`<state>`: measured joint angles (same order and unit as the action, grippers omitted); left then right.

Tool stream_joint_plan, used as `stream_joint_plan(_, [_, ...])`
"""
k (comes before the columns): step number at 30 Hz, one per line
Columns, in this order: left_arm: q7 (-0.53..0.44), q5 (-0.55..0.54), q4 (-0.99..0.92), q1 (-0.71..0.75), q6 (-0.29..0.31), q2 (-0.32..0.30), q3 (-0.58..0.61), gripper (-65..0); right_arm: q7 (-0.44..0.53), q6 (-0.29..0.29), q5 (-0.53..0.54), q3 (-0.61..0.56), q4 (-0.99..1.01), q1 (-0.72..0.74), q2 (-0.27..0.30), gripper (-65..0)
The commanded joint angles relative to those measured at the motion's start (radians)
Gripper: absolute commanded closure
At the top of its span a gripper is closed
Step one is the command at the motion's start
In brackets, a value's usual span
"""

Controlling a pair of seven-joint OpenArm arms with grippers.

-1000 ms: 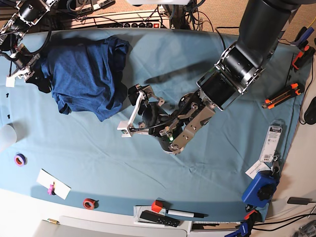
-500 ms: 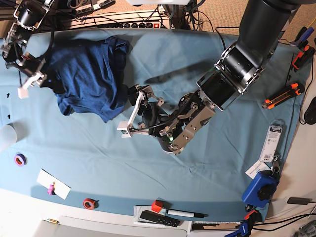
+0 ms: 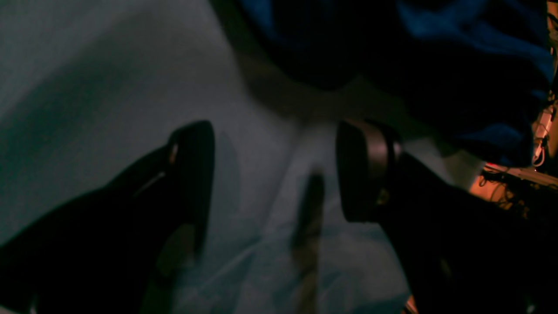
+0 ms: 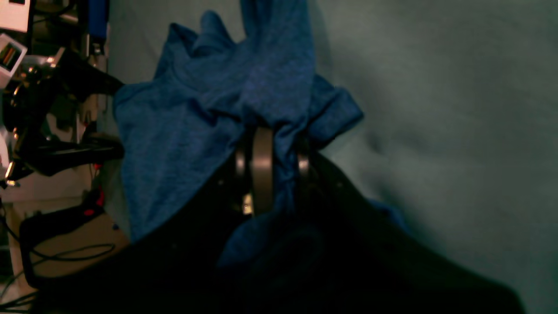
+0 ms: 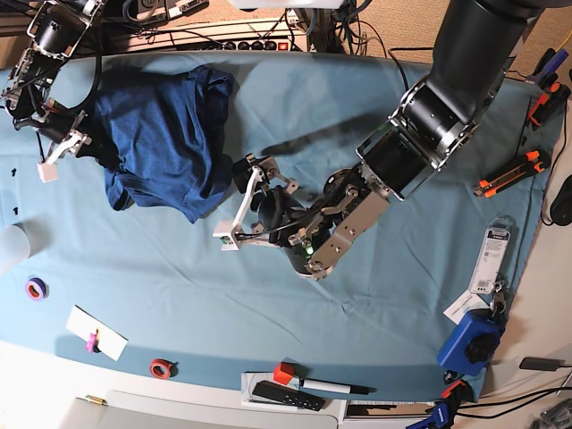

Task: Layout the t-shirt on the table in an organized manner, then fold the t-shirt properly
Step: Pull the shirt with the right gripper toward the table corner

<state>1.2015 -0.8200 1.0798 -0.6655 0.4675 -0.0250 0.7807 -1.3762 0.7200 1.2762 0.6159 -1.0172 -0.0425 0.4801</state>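
The dark blue t-shirt lies crumpled at the table's far left. My right gripper sits at the shirt's left edge. In the right wrist view that gripper is shut on a bunched fold of the t-shirt, with cloth pinched between the fingers. My left gripper rests low over the teal cloth just right of the shirt's lower corner. Its jaws are partly open, and the left wrist view shows nothing but table inside the gripper; the t-shirt lies beyond the fingertips.
A purple tape roll, a white card, a red tape roll and a remote with a marker lie along the near edge. An orange cutter, a packet and a blue tool sit at the right. Cables run behind.
My right gripper has moved in to the shirt's left edge and shut on a fold of it, and that edge has bunched up. The left arm has barely moved.
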Motion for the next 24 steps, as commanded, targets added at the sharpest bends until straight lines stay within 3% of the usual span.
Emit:
stream_joint_plan(1, [-0.017, -0.011, 0.013, -0.033, 0.001, 0.009, -0.005, -43.4, -0.020, -0.022, -0.067, 0.022, 0.004, -0.010, 0.041, 0.0])
stream_joint_plan(10, [-0.024, -0.011, 0.013, -0.033, 0.002, 0.011, -0.005, -43.4, -0.020, -0.022, -0.216, 0.049, 0.004, -0.007, 0.174, 0.0])
stream_joint_plan(16, [-0.024, -0.011, 0.013, -0.033, 0.002, 0.011, -0.005, -43.4, -0.017, -0.022, -0.395, 0.049, 0.004, 0.025, 0.192, 0.0])
stream_joint_plan(19, [-0.024, -0.011, 0.013, -0.033, 0.005, 0.011, -0.005, -43.4, 0.071, -0.022, -0.466, 0.049, 0.004, 0.044, 0.203, 0.0])
stream_joint_plan(24, [-0.024, -0.011, 0.013, -0.033, 0.005, 0.011, -0.005, -43.4, 0.112, -0.022, -0.562, 0.049, 0.004, 0.082, 0.219, 0.0])
